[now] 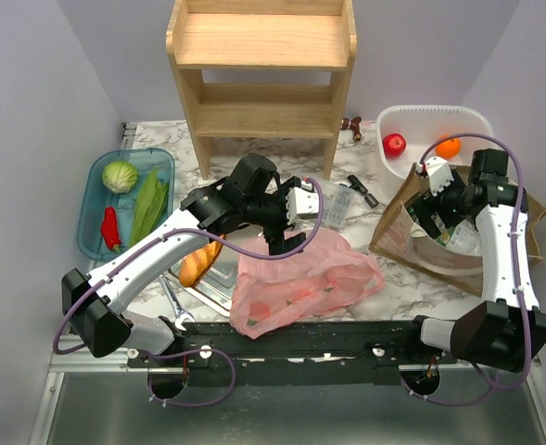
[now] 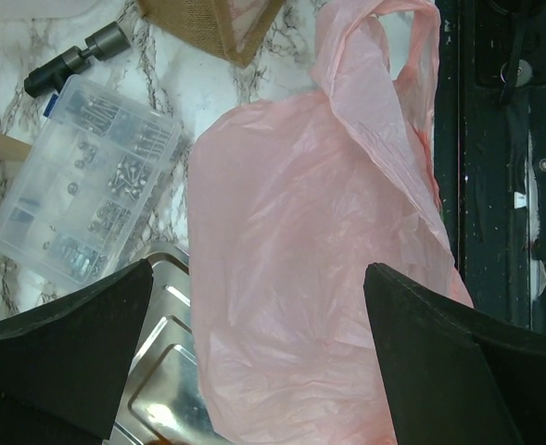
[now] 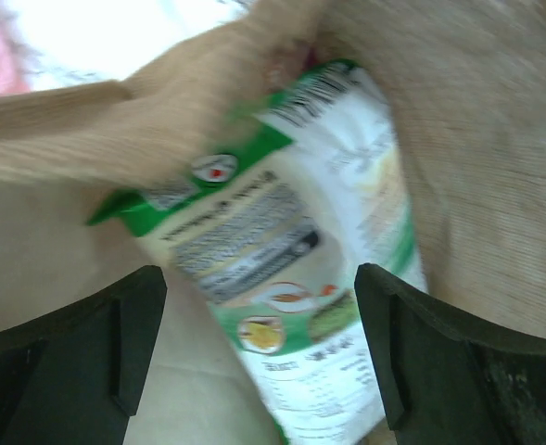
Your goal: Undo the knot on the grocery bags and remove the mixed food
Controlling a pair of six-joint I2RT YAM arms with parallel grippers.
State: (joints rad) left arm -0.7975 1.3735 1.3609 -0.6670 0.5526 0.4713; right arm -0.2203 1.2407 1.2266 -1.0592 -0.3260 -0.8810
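The pink grocery bag (image 1: 300,283) lies crumpled at the table's front centre, partly over the steel tray (image 1: 212,283). In the left wrist view the bag (image 2: 291,278) fills the middle and its handle loops (image 2: 388,56) lie loose; no bunched knot shows. My left gripper (image 1: 274,243) (image 2: 259,269) is open well above the bag's back edge, jaws clear of the plastic. My right gripper (image 1: 427,215) (image 3: 259,271) is open inside the brown bag (image 1: 421,232), over a green-and-white snack packet (image 3: 291,250). Cabbage (image 1: 120,175), leafy greens (image 1: 148,204) and red pepper (image 1: 110,227) lie in the blue tray (image 1: 161,159).
A white basin (image 1: 421,116) at back right holds a red fruit (image 1: 394,145) and an orange (image 1: 448,147). A bread loaf (image 1: 198,264) lies on the steel tray. A wooden shelf (image 1: 263,74) stands at the back. A clear screw box (image 2: 87,190) and a screwdriver (image 2: 73,60) lie behind the bag.
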